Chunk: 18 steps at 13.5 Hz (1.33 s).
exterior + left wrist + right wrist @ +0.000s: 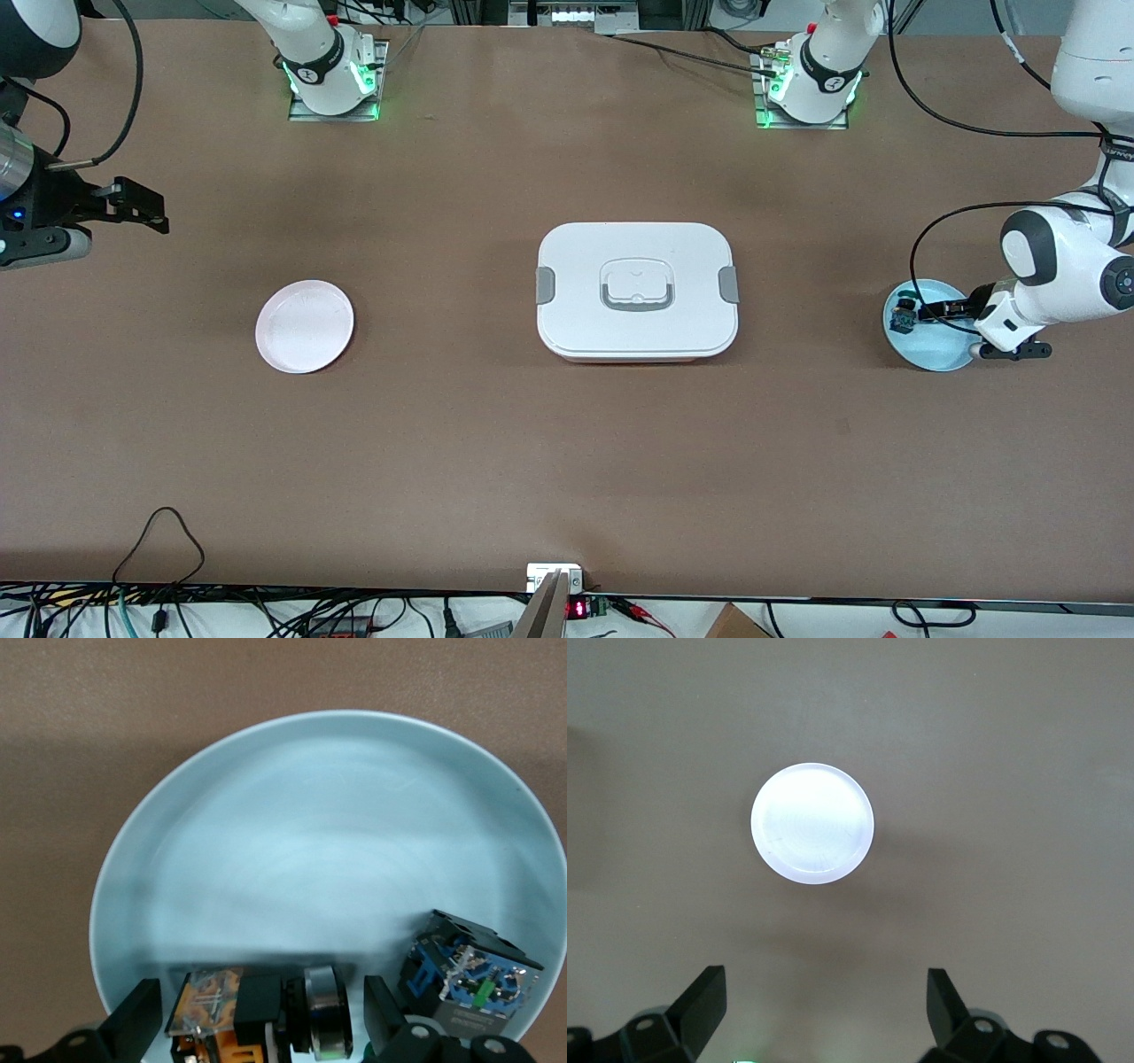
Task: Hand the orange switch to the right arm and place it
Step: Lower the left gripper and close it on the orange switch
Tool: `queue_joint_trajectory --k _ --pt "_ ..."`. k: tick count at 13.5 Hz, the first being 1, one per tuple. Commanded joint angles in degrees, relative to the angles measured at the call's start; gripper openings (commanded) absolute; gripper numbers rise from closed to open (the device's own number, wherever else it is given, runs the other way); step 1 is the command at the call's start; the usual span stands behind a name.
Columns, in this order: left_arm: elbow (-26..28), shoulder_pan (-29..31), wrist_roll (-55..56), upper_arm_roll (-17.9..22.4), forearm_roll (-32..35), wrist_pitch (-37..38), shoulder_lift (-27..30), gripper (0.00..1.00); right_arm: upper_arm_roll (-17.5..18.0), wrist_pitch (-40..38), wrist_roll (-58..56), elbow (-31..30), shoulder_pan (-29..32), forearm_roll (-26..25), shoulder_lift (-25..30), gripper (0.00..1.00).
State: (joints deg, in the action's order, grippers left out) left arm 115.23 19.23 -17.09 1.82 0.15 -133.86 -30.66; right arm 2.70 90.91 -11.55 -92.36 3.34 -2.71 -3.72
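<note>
Here the orange switch [252,1019] lies between the spread left tool [257,1028] fingers.

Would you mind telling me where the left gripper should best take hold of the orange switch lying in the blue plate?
Probably across the black body. The orange switch lies on its side in the blue plate, its round silver collar toward the green-marked switch. The left gripper, open, already straddles it from above, so closing on the flat-sided body, away from that neighbour, looks safest.
</note>
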Motion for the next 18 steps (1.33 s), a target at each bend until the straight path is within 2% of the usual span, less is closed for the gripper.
queue_joint_trajectory --k 1,3,4,5,7,8,10,12,18 --pt "0.6 0.5 -0.8 -0.3 0.7 -0.9 0.3 1.0 0.4 -0.1 0.2 0.5 0.4 0.3 -0.1 1.0" --pt "0.6 1.2 -0.8 -0.4 0.6 -0.9 0.3 1.0 0.4 0.1 0.1 0.5 0.4 0.3 -0.3 1.0" --pt "0.6 1.3 -0.8 -0.4 0.6 -0.9 0.2 0.97 0.4 0.1 0.1 0.5 0.4 0.3 -0.6 1.0" --pt "0.6 1.3 -1.1 -0.4 0.6 -0.9 0.2 0.84 0.4 0.3 -0.1 0.5 0.4 0.3 -0.8 1.0" --pt "0.9 1.3 -2.9 -0.4 0.3 -0.9 0.3 0.4 0.4 0.3 -0.1 0.4 0.4 0.2 -1.7 1.0" --pt "0.9 1.3 -3.0 -0.4 0.3 -0.9 0.4 0.25 0.4 0.4 -0.1 0.5 0.3 0.2 -2.0 1.0" --pt "0.9 1.2 -3.2 -0.5 0.3 -0.6 0.8 0.09 0.4 1.3 -0.3 0.5 0.2 0.2 -2.8 1.0" --pt "0.8 0.9 -3.1 -0.8 0.3 -0.1 1.2 0.0 0.5 2.0 -0.3 0.4 -0.1 0.2 -3.1 1.0" --pt "0.0 -0.3 -2.3 -1.1 0.2 3.8 4.8 0.0 0.4 2.1 -0.5 0.5 0.4 0.3 -3.0 1.0"
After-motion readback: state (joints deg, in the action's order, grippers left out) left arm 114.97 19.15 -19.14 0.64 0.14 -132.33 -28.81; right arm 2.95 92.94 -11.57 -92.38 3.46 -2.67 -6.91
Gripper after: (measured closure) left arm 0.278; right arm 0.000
